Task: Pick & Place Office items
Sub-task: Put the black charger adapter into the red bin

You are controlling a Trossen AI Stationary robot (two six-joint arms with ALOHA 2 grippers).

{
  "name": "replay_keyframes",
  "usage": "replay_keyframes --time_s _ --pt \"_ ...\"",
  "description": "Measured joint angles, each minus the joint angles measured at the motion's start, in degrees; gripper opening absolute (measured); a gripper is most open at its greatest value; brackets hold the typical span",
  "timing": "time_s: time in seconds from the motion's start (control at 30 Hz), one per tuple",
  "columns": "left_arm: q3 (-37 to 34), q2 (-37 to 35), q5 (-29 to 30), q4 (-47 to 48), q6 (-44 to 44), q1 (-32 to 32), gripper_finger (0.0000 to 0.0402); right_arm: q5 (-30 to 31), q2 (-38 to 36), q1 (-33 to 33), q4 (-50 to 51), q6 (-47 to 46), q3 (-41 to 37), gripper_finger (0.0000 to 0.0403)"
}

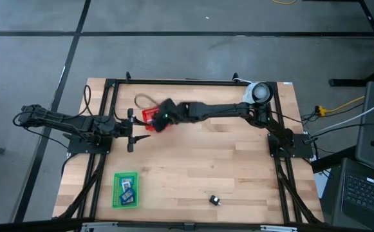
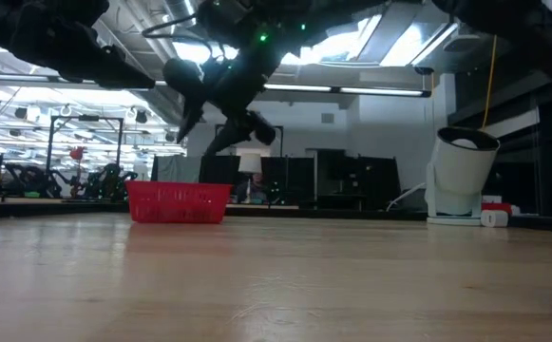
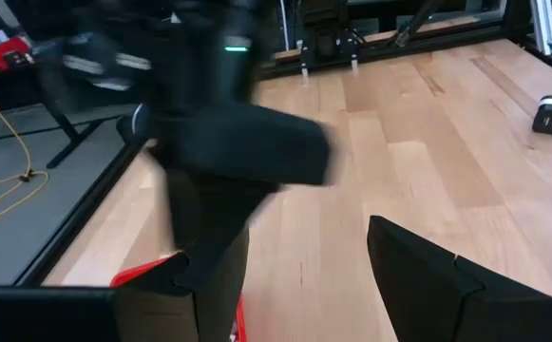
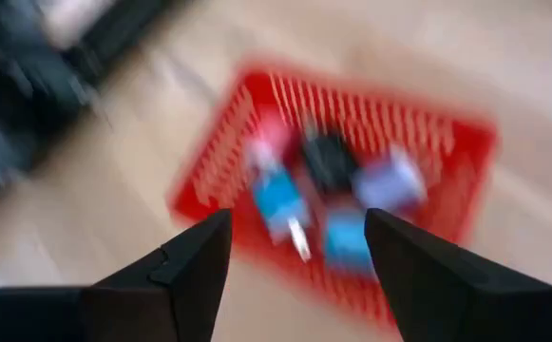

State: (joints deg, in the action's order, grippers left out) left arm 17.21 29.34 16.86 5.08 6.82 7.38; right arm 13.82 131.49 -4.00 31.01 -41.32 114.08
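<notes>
The red mesh basket (image 1: pixel 149 116) stands on the table at the far left of centre. Several office items lie in it: blue (image 4: pixel 280 199), black (image 4: pixel 328 161), pink and pale purple (image 4: pixel 394 180) pieces. My right gripper (image 4: pixel 296 220) hangs open above the basket (image 2: pixel 178 202), clear of it, with nothing between its fingers; it also shows from overhead (image 1: pixel 156 122). My left gripper (image 1: pixel 135 129) waits open just on the near-left side of the basket, holding nothing (image 3: pixel 280 252). One black piece (image 1: pixel 214 201) lies on the bare wood near the front edge.
A flat green tray (image 1: pixel 117 200) with a few small blue and pale pieces lies at the near left. A white round object (image 1: pixel 259 92) stands at the far right corner. A black frame runs round the table's edges.
</notes>
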Motion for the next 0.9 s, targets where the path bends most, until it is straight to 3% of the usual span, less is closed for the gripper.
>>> replay_keyframes --time_s 0.43,0.67,0.9 --pt "0.0 0.0 -1.5 -0.5 -0.6 0.0 0.0212 -0.8 -4.2 16.8 31.7 -18.9 0.0 0.0244" --pt "0.0 0.0 -1.8 -0.7 -1.3 0.0 0.0212 -8.2 -4.2 27.5 33.3 -24.5 -0.1 0.0244" --pt "0.0 0.0 -2.0 -0.7 -1.1 0.0 0.0212 -8.8 -4.2 34.0 33.3 -29.0 -0.1 0.0244"
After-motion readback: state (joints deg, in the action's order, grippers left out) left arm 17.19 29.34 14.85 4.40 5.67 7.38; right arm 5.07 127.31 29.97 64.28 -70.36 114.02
